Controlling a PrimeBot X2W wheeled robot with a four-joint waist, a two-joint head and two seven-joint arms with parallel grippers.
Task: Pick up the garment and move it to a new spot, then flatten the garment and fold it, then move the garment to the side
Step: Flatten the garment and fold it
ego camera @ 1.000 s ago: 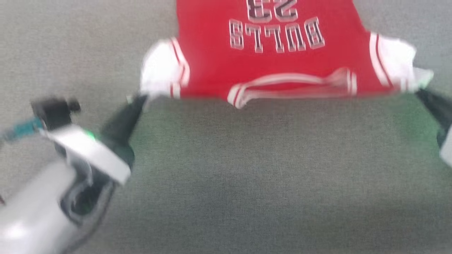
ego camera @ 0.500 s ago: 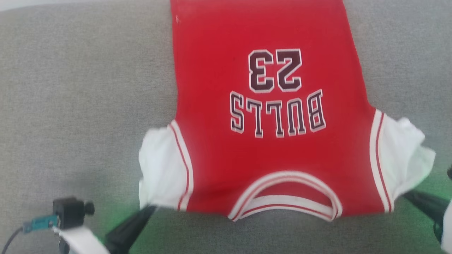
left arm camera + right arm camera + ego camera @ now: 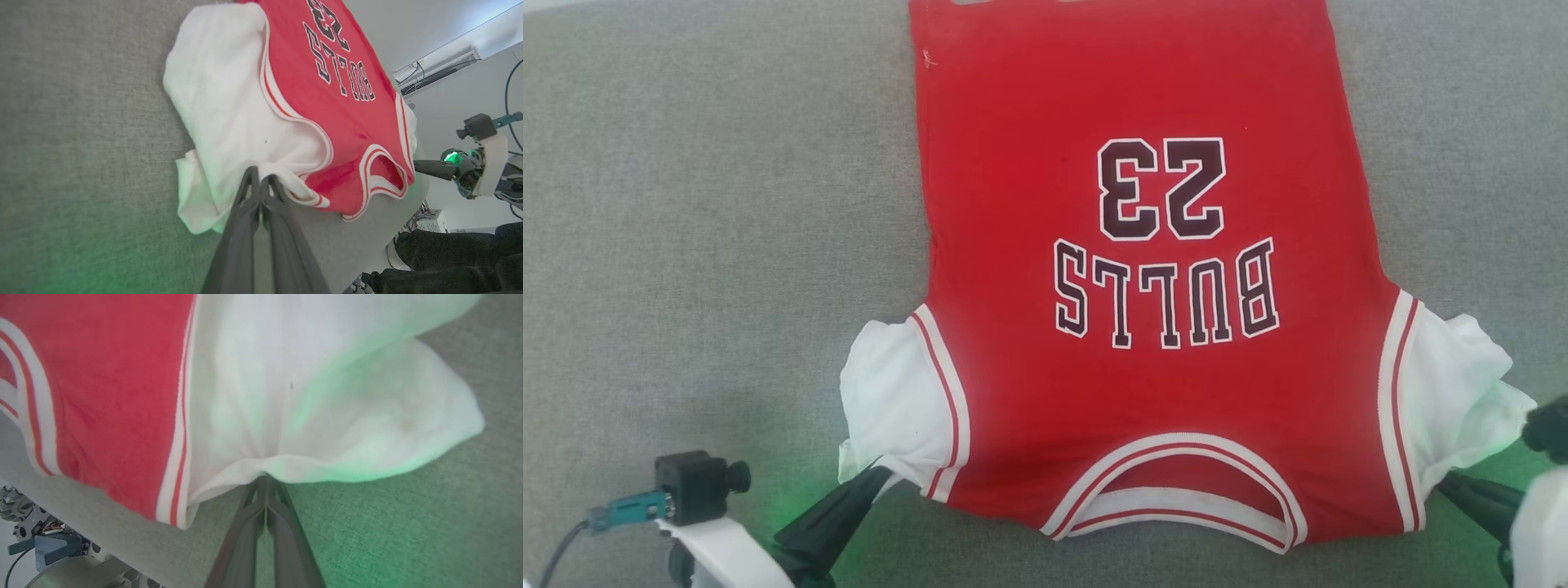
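Head view: red garment [image 3: 1143, 245] lies flat, front up, on grey fabric-covered worktop [image 3: 703, 204], collar [image 3: 1176, 490] nearest the robot, hem at the far edge of frame. Maroon lettering [image 3: 1164, 294] "BULLS" with "23" beyond it reads upside down. Left tool [image 3: 872, 478] at lower left, fingers pressed together, pinching the near corner of the left white sleeve [image 3: 890, 400]. Right tool [image 3: 1445, 483] at lower right, tips at the near edge of the right white sleeve [image 3: 1462, 384]. Small black wrist camera [image 3: 690, 486] sits beside the left tool. Green glow on the worktop near both tools.

Left wrist view: left tool [image 3: 257, 179], fingers closed with no gap, nips the sleeve hem; the cloth bunches just past the tips. The red body with striped trim stretches away to the right. Right tool [image 3: 423, 166] shows at the shirt's far shoulder, green light on its wrist.

Right wrist view: right tool [image 3: 265, 484], fingers shut tight, grips the folded edge of the white sleeve, which puckers at the tips. Red body and striped armhole trim lie to the left, grey worktop to the right and below.
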